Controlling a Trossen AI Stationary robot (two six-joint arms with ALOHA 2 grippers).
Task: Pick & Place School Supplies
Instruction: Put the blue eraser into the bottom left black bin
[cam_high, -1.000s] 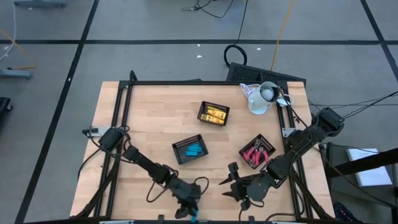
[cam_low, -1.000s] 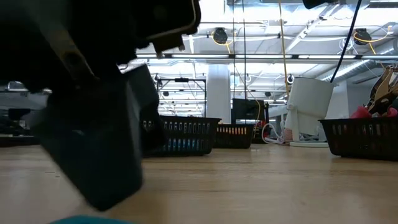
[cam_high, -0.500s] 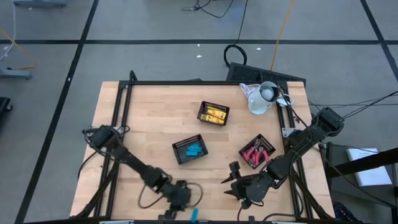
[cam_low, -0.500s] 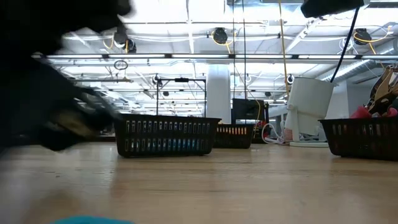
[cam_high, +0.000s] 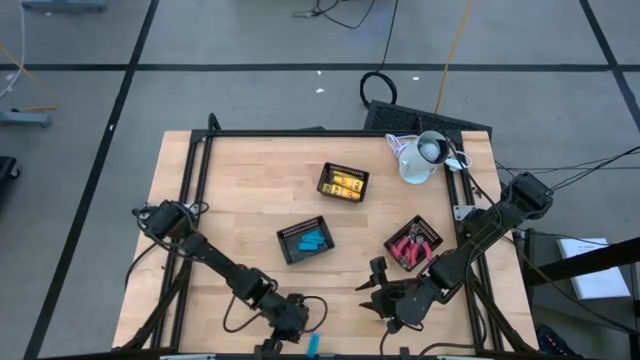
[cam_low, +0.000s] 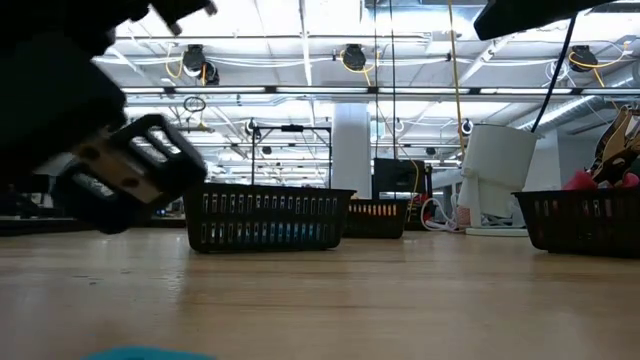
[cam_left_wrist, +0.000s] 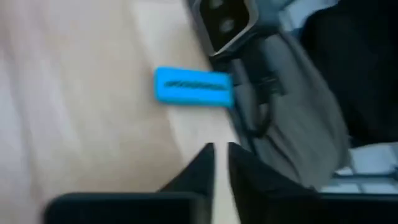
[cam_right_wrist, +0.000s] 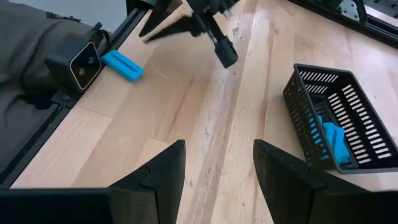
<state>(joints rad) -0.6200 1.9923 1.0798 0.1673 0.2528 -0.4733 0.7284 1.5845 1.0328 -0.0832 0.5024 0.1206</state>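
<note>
Surface (cam_high: 250, 190): pale wood in jointed strips, visible grain, matt with a faint sheen. Frame rails (cam_high: 200, 180) around it: black metal, matt. Trays (cam_right_wrist: 329, 118): black mesh with slotted walls, dull finish. Blue piece (cam_right_wrist: 122, 65) by the edge: smooth, looks like plastic, slight gloss. Jug (cam_high: 425, 157): white, smooth. Right pincer (cam_right_wrist: 214, 168) fingers: dark, matt.

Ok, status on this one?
Left hand nearly closed, empty, beside bright-blue oblong piece at table edge. Right hand open, waiting nearby. Nothing blocking.
</note>
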